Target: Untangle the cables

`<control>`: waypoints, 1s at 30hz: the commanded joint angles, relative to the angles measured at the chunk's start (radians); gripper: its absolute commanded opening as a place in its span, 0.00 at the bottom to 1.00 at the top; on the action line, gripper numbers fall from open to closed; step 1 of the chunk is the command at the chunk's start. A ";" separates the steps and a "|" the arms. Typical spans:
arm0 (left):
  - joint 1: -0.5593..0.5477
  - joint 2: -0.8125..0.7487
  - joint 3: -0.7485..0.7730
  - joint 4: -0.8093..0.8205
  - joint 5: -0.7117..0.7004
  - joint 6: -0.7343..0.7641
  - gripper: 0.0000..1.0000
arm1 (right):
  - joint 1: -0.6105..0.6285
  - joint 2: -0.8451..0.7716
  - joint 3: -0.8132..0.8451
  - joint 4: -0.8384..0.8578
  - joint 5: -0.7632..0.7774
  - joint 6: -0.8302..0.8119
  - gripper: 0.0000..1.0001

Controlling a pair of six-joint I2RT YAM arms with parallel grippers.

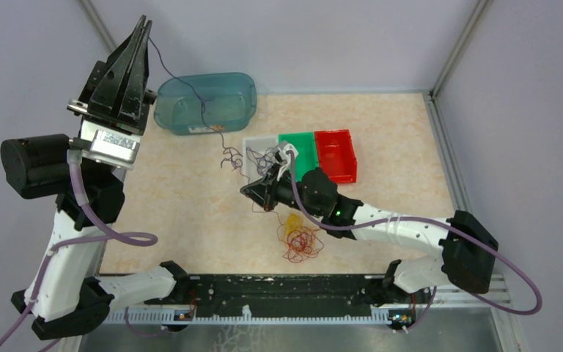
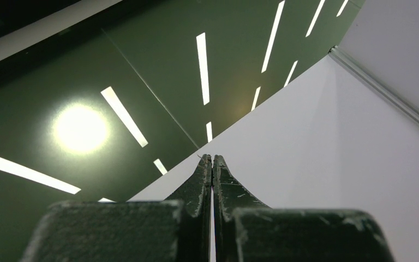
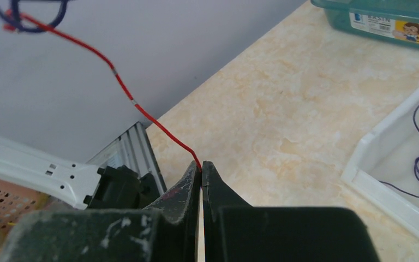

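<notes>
My left gripper (image 1: 145, 20) is raised high at the back left, pointing up, with its jaws shut (image 2: 212, 158) on a dark purple cable. That cable runs down over the teal tub to a small hanging clump (image 1: 229, 157). My right gripper (image 1: 244, 189) is well above the table, shut (image 3: 201, 164) on a red cable (image 3: 125, 90). The red cable stretches up and away to a purple loop (image 3: 60, 13). A red and yellow-orange clump (image 1: 300, 238) lies on the table beside the right arm. More purple cable lies in the white bin (image 1: 264, 158).
A teal plastic tub (image 1: 205, 103) stands at the back left and also shows in the right wrist view (image 3: 382, 22). White (image 1: 258, 141), green (image 1: 304, 150) and red (image 1: 337, 154) bins sit side by side mid-table. Enclosure walls surround the table.
</notes>
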 commanded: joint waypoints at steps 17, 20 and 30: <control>0.000 0.039 0.075 0.118 -0.056 0.110 0.00 | 0.006 -0.111 -0.381 -0.216 0.435 0.179 0.00; 0.000 0.064 0.113 0.129 -0.070 0.117 0.00 | 0.006 -0.126 -0.423 -0.232 0.454 0.203 0.00; 0.000 0.018 -0.030 -0.035 -0.031 0.064 0.00 | 0.006 -0.235 -0.461 -0.215 0.454 0.218 0.00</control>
